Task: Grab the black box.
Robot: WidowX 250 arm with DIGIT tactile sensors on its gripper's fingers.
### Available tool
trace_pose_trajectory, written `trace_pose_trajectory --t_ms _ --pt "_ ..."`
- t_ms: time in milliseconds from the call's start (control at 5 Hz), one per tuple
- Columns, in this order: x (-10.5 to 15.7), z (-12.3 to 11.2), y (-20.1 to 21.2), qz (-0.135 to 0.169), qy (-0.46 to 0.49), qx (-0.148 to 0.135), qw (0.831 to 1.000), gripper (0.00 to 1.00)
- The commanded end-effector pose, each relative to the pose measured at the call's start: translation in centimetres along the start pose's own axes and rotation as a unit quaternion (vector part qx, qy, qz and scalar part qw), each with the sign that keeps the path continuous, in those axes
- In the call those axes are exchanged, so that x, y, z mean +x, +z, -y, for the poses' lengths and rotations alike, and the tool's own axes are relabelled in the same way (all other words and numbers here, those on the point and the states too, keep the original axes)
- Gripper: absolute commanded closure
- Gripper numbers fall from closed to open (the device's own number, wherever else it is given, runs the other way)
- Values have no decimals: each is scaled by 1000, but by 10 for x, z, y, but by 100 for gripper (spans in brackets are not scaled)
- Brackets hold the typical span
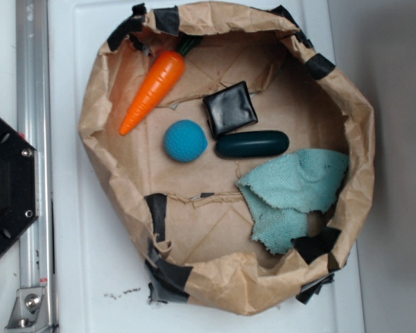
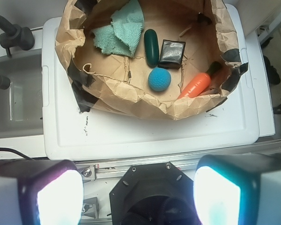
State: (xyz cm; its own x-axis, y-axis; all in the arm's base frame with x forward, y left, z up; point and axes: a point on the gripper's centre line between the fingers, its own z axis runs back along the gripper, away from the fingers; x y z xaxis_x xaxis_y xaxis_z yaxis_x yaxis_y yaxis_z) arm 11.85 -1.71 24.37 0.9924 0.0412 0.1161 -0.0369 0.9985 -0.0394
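Observation:
The black box (image 1: 229,108) (image 2: 172,53) is a small glossy square lying flat on the floor of the brown paper bag (image 1: 104,139) (image 2: 131,96). It touches the dark teal capsule (image 1: 252,144) (image 2: 151,47) and sits beside the blue ball (image 1: 185,141) (image 2: 159,78). My gripper (image 2: 137,194) shows only in the wrist view. It hangs open, high above the robot base, well short of the bag, with nothing between its fingers. The exterior view does not show the gripper.
An orange toy carrot (image 1: 154,90) (image 2: 197,83) and a teal cloth (image 1: 295,194) (image 2: 119,30) also lie in the bag. The bag stands on a white lid (image 2: 145,129). A grey sink (image 2: 14,101) lies to the left in the wrist view. The black robot base (image 1: 7,187) sits by a metal rail (image 1: 31,104).

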Motion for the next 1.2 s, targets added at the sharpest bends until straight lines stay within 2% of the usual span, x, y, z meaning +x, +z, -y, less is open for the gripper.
trace_pose_trajectory --t_ms 0,200,400,600,800,1000 --pt "0 0 0 0 0 0 1000 0" --pt "38 -16 -54 -18 24 34 999 0" --pt "75 -12 -97 -16 37 38 998 0" --pt "93 -38 -134 20 93 45 994 0" --pt "97 -62 -162 28 125 76 989 0" --pt "109 -86 -190 11 141 84 986 0"
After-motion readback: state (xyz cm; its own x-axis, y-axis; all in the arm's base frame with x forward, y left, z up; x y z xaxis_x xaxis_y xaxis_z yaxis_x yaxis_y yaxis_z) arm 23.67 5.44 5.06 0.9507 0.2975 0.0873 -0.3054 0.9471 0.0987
